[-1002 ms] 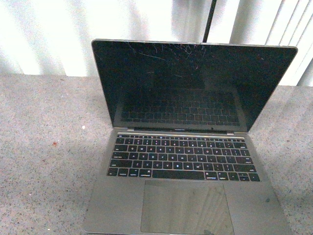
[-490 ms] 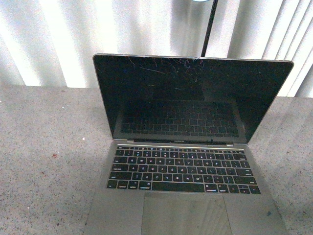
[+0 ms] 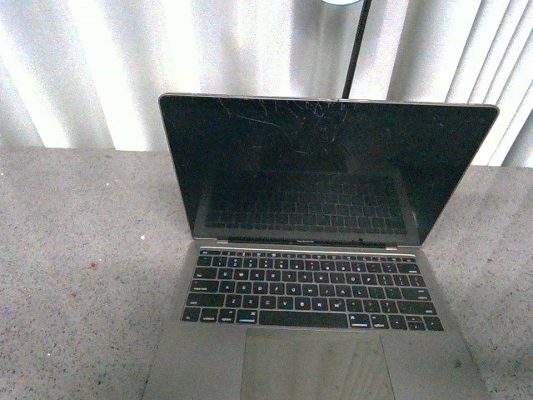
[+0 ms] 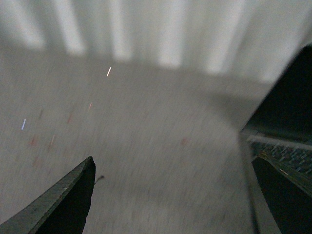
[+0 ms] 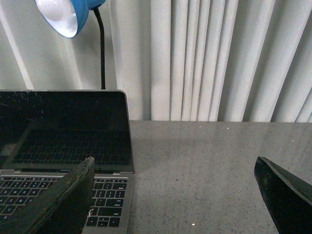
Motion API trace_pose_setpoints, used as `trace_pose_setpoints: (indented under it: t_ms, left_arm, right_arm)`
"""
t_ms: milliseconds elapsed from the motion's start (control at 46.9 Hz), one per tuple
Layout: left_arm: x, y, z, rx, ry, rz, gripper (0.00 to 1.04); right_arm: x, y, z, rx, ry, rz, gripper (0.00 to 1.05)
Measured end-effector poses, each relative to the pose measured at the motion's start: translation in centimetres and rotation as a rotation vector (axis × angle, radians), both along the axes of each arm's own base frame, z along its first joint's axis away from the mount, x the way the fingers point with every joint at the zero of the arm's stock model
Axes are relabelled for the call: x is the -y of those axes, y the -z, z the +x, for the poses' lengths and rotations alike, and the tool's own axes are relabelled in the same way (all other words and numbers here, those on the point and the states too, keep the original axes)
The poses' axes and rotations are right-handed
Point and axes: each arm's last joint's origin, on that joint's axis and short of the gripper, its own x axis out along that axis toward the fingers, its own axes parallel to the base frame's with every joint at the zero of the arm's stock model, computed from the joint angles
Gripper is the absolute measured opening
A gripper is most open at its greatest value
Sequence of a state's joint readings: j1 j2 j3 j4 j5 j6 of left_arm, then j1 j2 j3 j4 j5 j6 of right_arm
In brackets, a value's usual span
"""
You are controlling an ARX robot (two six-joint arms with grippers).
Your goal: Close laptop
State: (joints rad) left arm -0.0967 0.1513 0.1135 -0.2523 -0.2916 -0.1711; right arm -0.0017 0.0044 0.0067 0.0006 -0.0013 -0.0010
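The laptop [image 3: 316, 275] sits open on a speckled grey table [image 3: 75, 275], seen front-on from the front view, with its near edge cut off by the frame. Its screen [image 3: 325, 167] stands raised behind the keyboard [image 3: 308, 287], leaning slightly forward. The glass is dark, reflects the keys, and carries fine scratches along its upper part. The trackpad [image 3: 316, 367] lies just in front of the keyboard.

Behind the laptop hangs a pale pleated curtain [image 3: 125, 67]. A thin black lamp pole [image 3: 356, 46] rises past the lid's top edge, and the right wrist view shows a blue lamp [image 5: 66, 14] on it above the screen.

Neither arm appears in the front view. In the left wrist view, which is blurred, the left gripper [image 4: 173, 163] has its fingers spread wide apart with nothing between them. It is at the laptop's left side, one finger [image 4: 278, 195] overlapping the laptop's left edge and the other over bare table.

The right gripper [image 5: 174, 163] is also spread wide and empty, at the laptop's right side. One finger [image 5: 63, 200] overlaps the right end of the keyboard and the other is over bare table well apart from the laptop. Whether either gripper touches the laptop cannot be told.
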Motion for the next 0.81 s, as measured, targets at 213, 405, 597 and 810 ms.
trace_pose_setpoints:
  t_ms: [213,405,597,810]
  left_arm:
    - [0.3,-0.6,0.1,0.036,-0.076,-0.138,0.98]
    - [1.2,-1.4,0.8,0.106,-0.015,-0.168,0.98]
    - [1.5,-1.9,3.3,0.161,0.083,-0.133,0.98]
    - [0.6,-3.4,7.1,0.215,0.177,0.028,0.98]
  right_arm:
    - [0.2,0.1,0.6,-0.035,0.139,0.197,0.97]
    - [0.8,-0.3,1.8,-0.013,0.121,0.211,0.97]
    - [2.1,-1.7,4.7,0.006,0.077,0.133,0.97]
    - [4.1,-3.3,9.5,-0.033,0.027,-0.017,0.97]
